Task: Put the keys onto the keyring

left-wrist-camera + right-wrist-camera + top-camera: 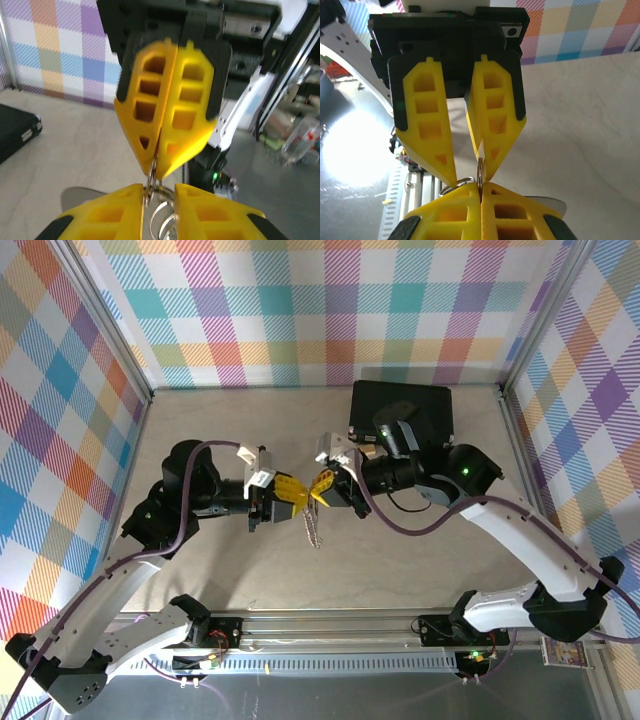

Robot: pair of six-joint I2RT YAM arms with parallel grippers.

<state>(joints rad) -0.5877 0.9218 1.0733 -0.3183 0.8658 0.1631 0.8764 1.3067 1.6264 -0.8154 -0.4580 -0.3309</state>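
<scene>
Setting: both arms meet above the middle of the table [220, 430], with the black case [400, 408] lying behind the right arm, near the back wall.
Right gripper [320, 486]: closed. Its yellow fingers [515, 212] meet at the tips and pinch a thin loop of silver wire, which stands up out of the seam between them.
Left gripper [295, 496]: jaws parted. In the right wrist view its two fingers [427, 125] spread into a narrow V whose tips come down beside the pinched wire. Whether either pad presses on the metal cannot be told.
Keyring [161, 220]: held off the table between the two sets of fingertips. Its silver loops show in the gap of the left gripper, directly under the closed tips of the right one.
Chain [314, 525]: hangs free below the meeting point, clear of both arms.
Key: too small to pick out among the fingertips and wire — where it sits cannot be told.
Step in hand: judged to be the threading itself, with the right gripper steadying the ring and the left one working at its edge.
Next move calls for: a firm hold by the right gripper and a fine, well-aligned motion of the left tips along the wire — a small sideways error would likely twist the ring out of the pinch.
</scene>
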